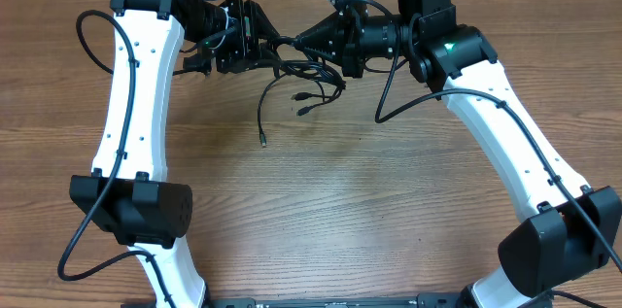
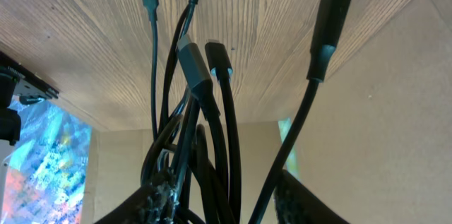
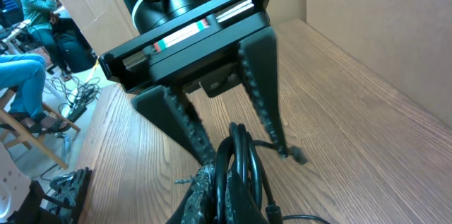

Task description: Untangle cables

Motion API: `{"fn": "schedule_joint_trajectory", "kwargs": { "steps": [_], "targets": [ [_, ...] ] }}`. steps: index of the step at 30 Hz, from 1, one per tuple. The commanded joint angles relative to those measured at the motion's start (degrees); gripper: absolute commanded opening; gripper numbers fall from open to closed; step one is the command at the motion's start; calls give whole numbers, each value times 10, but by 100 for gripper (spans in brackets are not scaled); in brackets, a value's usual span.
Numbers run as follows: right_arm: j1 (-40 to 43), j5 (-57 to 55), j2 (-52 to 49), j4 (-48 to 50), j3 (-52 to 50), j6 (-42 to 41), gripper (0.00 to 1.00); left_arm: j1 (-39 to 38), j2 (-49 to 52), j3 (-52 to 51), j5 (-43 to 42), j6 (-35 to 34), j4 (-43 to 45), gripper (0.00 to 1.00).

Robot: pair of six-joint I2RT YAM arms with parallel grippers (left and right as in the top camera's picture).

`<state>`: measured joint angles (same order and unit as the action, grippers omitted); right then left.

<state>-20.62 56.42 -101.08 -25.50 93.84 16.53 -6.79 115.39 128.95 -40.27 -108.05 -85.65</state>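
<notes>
Overhead: both arms are reaching to the far side of the tabletop (image 1: 340,201), wrists turned in so the 2 pincers are facing each other. The cables (image 1: 292,67) are hanging as a knot between them, w/ loose ends dangling above the wood. The left arm (image 1: 136,85) is standing nearly straight up; the right arm (image 1: 515,123) is leaning in w/ the elbow bent. The right pincer (image 1: 309,41) is sitting together, clamped on the cables. The left pincer (image 1: 255,44) is sitting just beside the knot.

Left wrist: several cords are running out from between its fingers (image 2: 304,199), w/ plug ends (image 2: 194,65) dangling free. Can't tell here which cord it is lining up on.

Right wrist: the left pincer is showing jaws apart, straddling a loop of the bundle w/o clearly pinching it.

Judgement: the step in hand is taking 1 strand w/ the left while the right is anchoring. It is best done by closing on 1 cord only, near the knot, then pulling away slowly and level, so loops are loosening rather than cinching. Grabbing 2+ cords would likely tighten it.
</notes>
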Motion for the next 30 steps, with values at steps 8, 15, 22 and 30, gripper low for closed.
{"fn": "schedule_joint_trajectory", "kwargs": {
  "steps": [8,15,22,30],
  "targets": [
    [5,-14,16,3,7,-3,4,-3,-13,4,3,-34,-21,31],
    [5,-28,16,3,7,-3,4,-4,-13,4,4,-34,-24,29],
    [5,-64,16,-7,7,-2,4,-4,-13,4,38,-26,-37,4],
    [5,-71,16,-14,7,-2,7,-4,-13,4,49,-11,-37,5]
  ]
}}
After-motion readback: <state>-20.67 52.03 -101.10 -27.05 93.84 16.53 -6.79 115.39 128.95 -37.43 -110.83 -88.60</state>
